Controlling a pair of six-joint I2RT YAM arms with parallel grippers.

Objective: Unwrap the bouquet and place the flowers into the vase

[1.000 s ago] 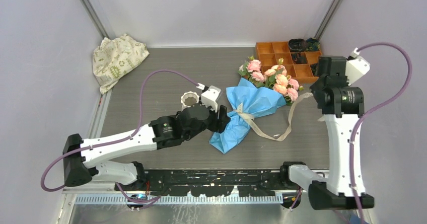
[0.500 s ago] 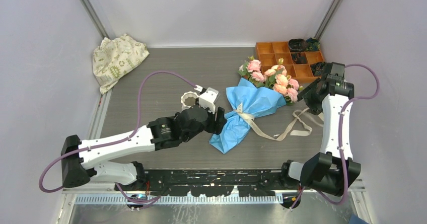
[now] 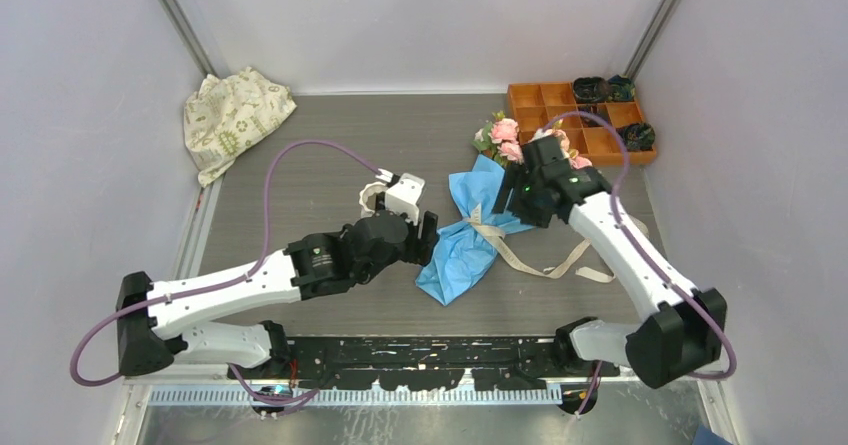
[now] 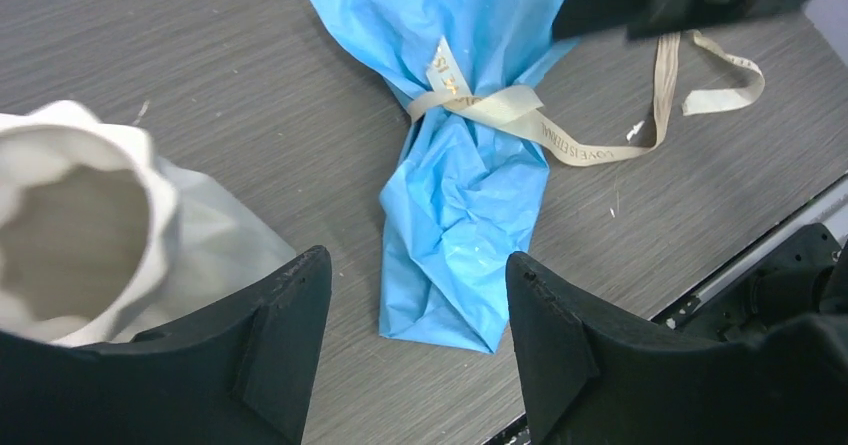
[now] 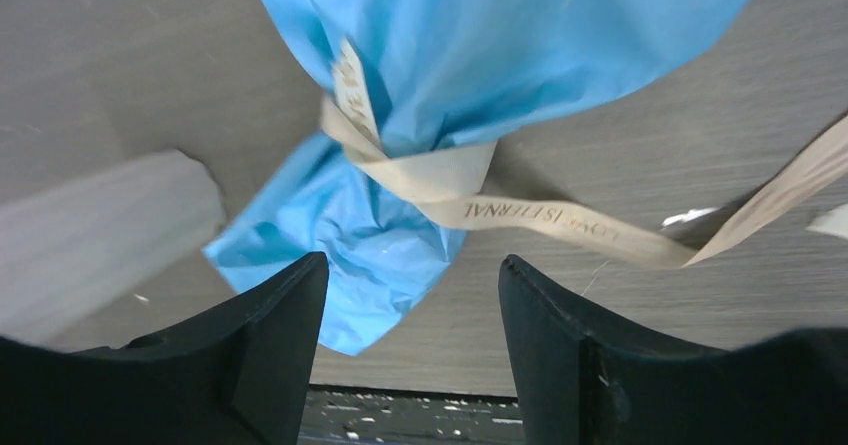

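The bouquet lies on the table in blue paper, tied at the neck with a beige ribbon whose loose ends trail to the right. Its pink flowers point to the back and are partly hidden by my right arm. My right gripper hovers open over the tied neck, with nothing between its fingers. Left of the wrap's lower end, my left gripper is open and empty. The white ribbed vase stands just behind my left wrist, half hidden in the top view.
An orange compartment tray with dark items sits at the back right. A cream patterned cloth lies in the back left corner. The table's near edge and black rail run close in front of the wrap's tail.
My right gripper let go of the ribbon, which dropped in loops on the table, and swung left from near the tray to above the bouquet's neck. My left gripper opened and drew slightly back from the paper.
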